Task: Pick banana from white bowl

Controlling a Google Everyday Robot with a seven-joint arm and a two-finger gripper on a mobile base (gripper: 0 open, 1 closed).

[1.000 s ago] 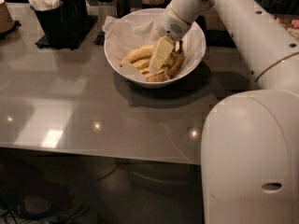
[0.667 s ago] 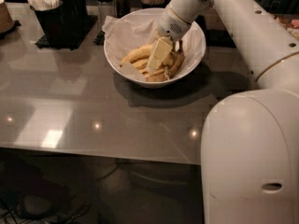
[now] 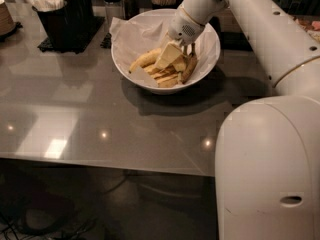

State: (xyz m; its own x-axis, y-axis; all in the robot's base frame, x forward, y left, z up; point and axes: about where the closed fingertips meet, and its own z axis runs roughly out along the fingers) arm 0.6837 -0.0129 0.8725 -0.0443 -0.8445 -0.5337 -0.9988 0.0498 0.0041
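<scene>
Grey and glossy, the desk (image 3: 100,114) runs across the view with ceiling lights mirrored along its near edge. The white bowl (image 3: 145,85) stands toward the far edge, about midway along it, lined with crinkled white paper (image 3: 135,31). The robot's white arm (image 3: 260,29) reaches in from the right edge, and its gripper (image 3: 177,59) is down inside the bowl among the fruit. Its fingers (image 3: 167,56) look apart rather than clamped, one pale finger left of the other, though the pile hides their tips, so this is not certain. The banana (image 3: 189,69), brown-bruised, lies in the bowl's right half just beside the gripper, and slimmer yellow bananas (image 3: 147,59) lie to its left. A black holder (image 3: 65,21) of white packets sits at the far left corner, with dark shakers (image 3: 122,1) between it and the bowl.
</scene>
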